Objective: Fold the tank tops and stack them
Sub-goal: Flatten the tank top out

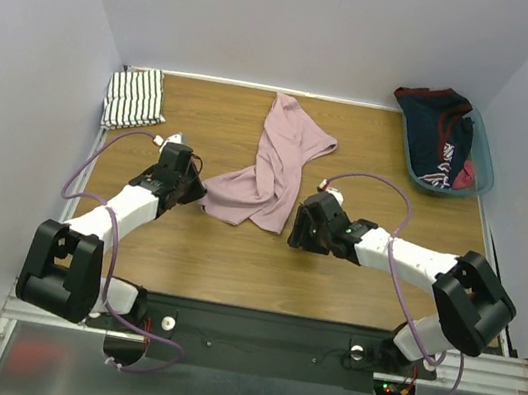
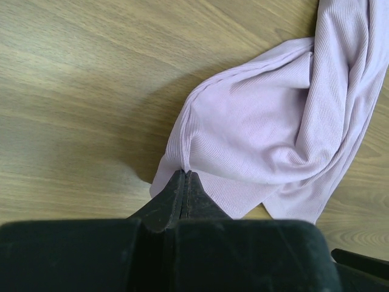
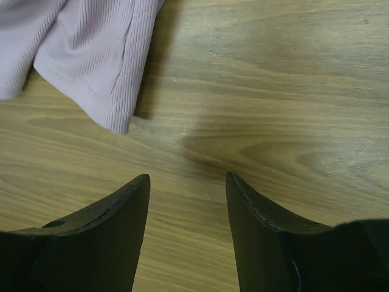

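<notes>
The pink-mauve tank top (image 1: 272, 163) lies crumpled in the middle of the wooden table. My left gripper (image 1: 192, 189) is shut on its near left edge; in the left wrist view the jaws (image 2: 184, 173) pinch a fold of the pink cloth (image 2: 267, 134). My right gripper (image 1: 295, 231) is open and empty, just right of the top's near corner (image 3: 91, 67), with bare wood between its fingertips (image 3: 187, 176). The striped white tank top (image 1: 135, 98) lies folded at the table's far left corner.
A teal basket (image 1: 481, 163) holding dark navy-and-red clothing (image 1: 445, 135) stands at the far right corner. Grey walls close in the table on the left, back and right. Purple cables loop over both arms.
</notes>
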